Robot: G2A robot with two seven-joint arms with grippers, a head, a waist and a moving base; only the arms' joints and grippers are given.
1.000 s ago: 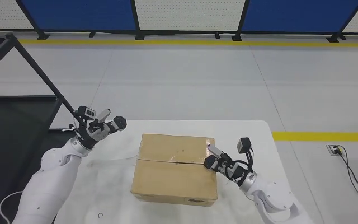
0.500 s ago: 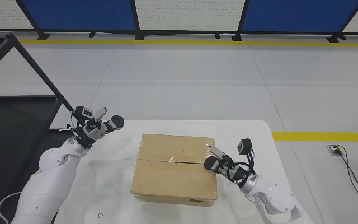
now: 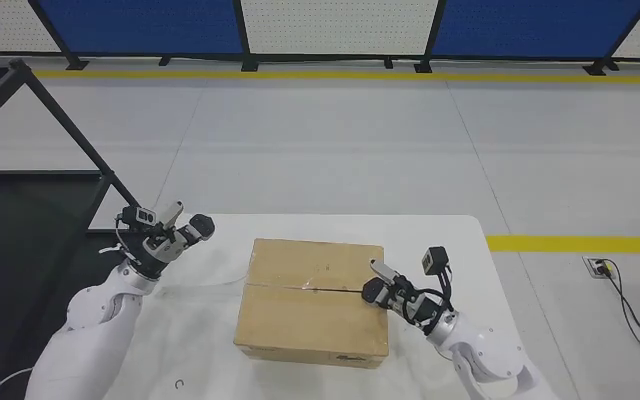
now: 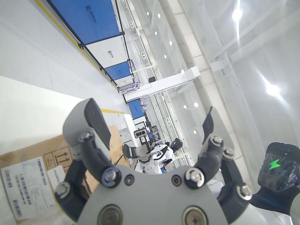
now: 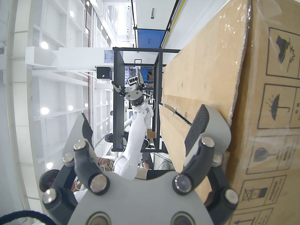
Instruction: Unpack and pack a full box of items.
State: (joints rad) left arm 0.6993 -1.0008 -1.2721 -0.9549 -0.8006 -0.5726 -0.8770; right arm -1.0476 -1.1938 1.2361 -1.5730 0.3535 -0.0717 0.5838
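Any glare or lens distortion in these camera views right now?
Left wrist view: ceiling lights flare into long streaks, and the blue panels bow. Right wrist view: clear tape on the box glints; shelving curves. Top view: even light, slight sheen on the box top.

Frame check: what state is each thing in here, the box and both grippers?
cardboard box: flaps down, thin gap along the centre seam, standing on the table.
left gripper: open, empty, apart from the box.
right gripper: open, empty, at the box's edge by the seam.
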